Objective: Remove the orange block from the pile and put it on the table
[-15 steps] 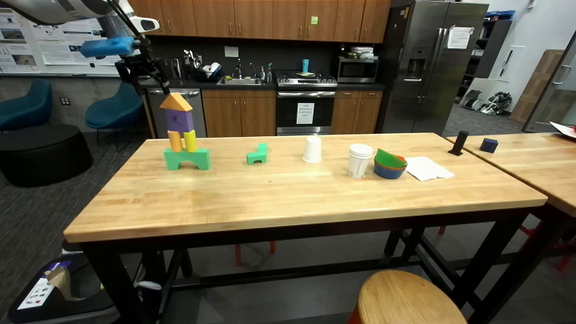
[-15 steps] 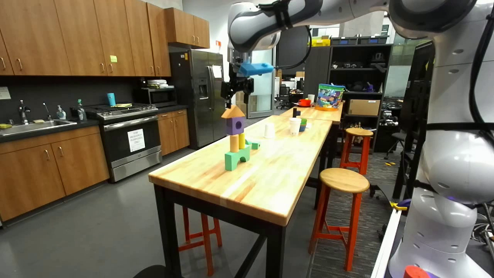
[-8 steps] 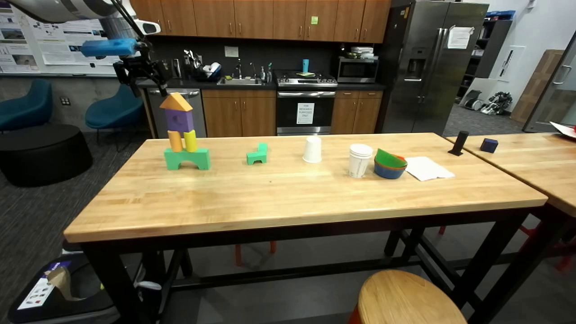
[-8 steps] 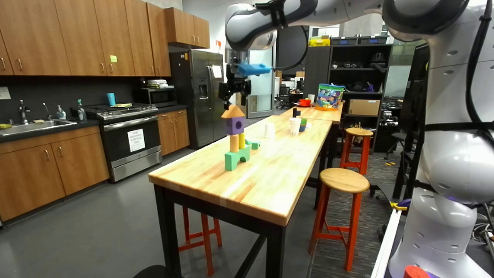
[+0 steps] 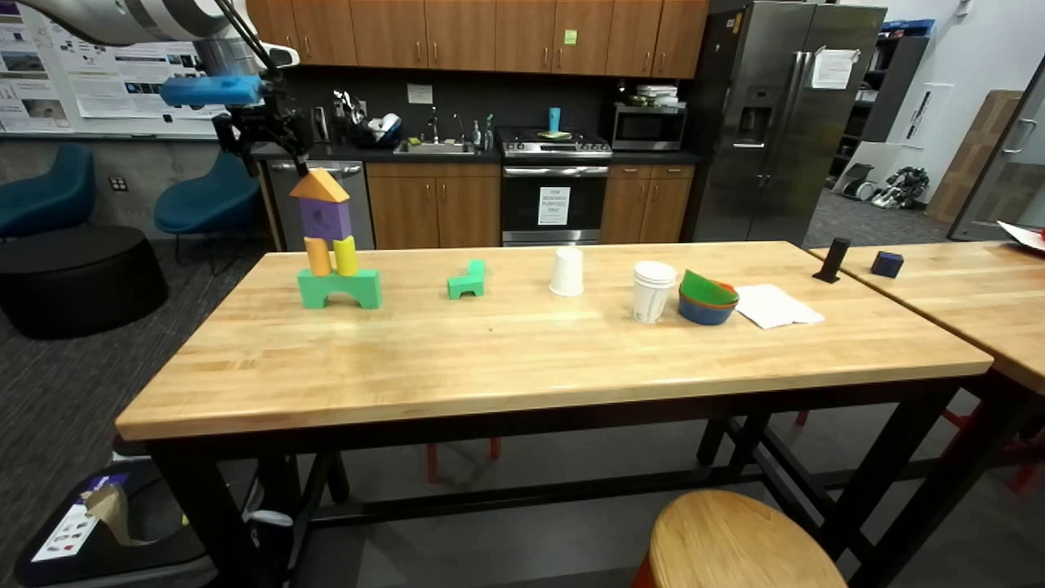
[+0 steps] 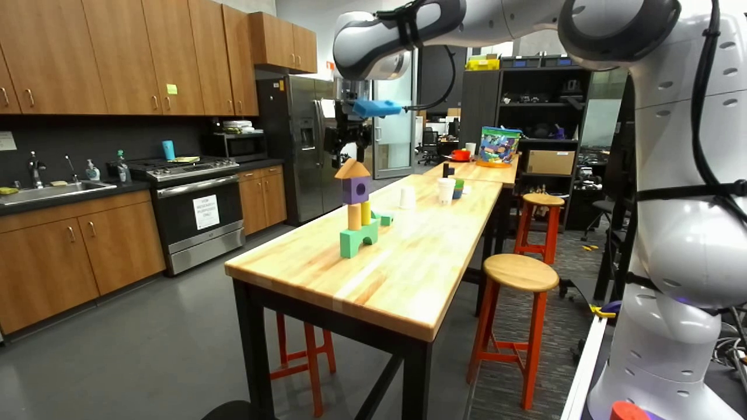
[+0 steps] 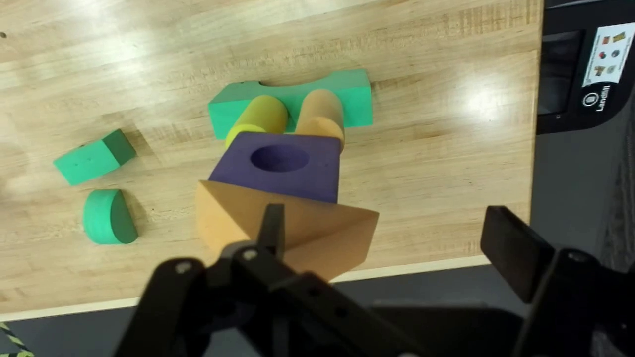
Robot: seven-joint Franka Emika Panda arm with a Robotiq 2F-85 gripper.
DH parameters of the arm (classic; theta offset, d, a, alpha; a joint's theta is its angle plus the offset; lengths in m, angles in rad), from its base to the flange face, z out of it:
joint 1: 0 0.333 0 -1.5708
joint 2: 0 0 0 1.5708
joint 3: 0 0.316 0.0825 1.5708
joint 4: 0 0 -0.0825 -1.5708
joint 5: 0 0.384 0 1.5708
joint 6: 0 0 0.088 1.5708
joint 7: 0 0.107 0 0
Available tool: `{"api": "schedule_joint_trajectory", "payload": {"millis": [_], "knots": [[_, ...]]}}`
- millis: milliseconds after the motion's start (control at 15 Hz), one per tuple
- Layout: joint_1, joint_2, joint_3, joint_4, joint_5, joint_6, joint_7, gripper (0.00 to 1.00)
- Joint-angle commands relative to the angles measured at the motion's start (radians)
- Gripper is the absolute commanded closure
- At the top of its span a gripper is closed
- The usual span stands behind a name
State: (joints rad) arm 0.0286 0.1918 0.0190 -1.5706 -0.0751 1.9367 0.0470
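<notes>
The tool [image 7: 389,228] is spread wide, holding nothing. The orange triangular block [image 7: 322,233], resting on the purple block [image 7: 302,183], is probably light and firm, best pinched across its triangular ends; its slopes may slip.

oven [image 5: 525,204]: "for research purposes only"; bin [image 7: 575,120]: "landfill".

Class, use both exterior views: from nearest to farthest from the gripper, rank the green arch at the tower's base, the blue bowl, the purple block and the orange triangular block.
1. Orange triangular block: topmost.
2. Purple block: directly beneath it.
3. Green arch: bottom, on the table.
4. Blue bowl: much farther along the table.
</notes>
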Motion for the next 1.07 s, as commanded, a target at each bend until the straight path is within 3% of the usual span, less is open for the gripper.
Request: {"api": "schedule_joint_trajectory", "payload": {"millis": [0, 1000], "knots": [[-0.001, 0.002, -0.006, 0.039, -0.007, -0.038, -0.009, 0.00], [-0.023, -0.002, -0.025, 0.061, -0.015, -0.070, -0.010, 0.00]]}}
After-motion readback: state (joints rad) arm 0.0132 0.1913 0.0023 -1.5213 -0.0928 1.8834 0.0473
